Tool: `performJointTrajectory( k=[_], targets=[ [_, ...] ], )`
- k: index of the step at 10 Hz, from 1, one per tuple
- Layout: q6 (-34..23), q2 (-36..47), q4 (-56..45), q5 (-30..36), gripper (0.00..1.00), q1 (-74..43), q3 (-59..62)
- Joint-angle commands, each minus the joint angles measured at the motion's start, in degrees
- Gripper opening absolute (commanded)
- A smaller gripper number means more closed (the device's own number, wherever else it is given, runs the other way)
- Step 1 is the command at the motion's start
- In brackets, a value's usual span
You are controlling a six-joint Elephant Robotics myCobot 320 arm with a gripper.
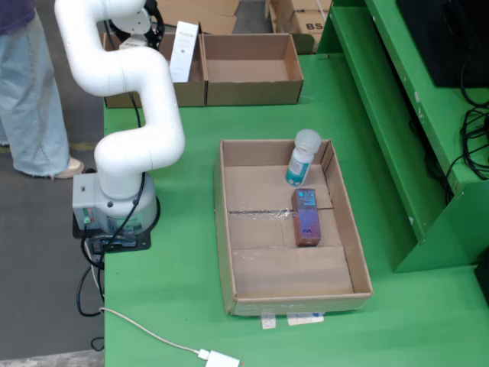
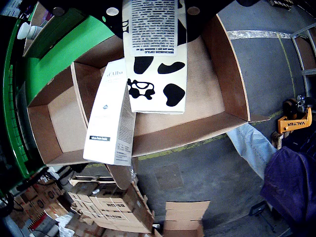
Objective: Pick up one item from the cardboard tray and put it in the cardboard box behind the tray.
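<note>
Green tabletop aside, the gripper [image 2: 150, 10] (clamped on the milk carton [image 2: 152, 54]) should release low inside the cardboard box [image 2: 222, 74].

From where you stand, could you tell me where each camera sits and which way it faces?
image: fixed, high in front, looking down on the green table, tray and white arm.
image2: rides the gripper, facing down at the held milk carton over a cardboard box.
Shared: the carton and back boxes.
</note>
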Motion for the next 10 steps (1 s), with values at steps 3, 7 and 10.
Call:
performJointTrajectory(
  k=[3,7,10],
  targets=[
    [-5.8,-11.0,5.5,1.2,0.0,-4.0,13.2],
    [-7.4,-14.0,10.4,2.0,0.0,-5.2,13.2],
    [-9.0,-17.1,15.9,2.6,0.0,-6.4,13.2]
  ],
)
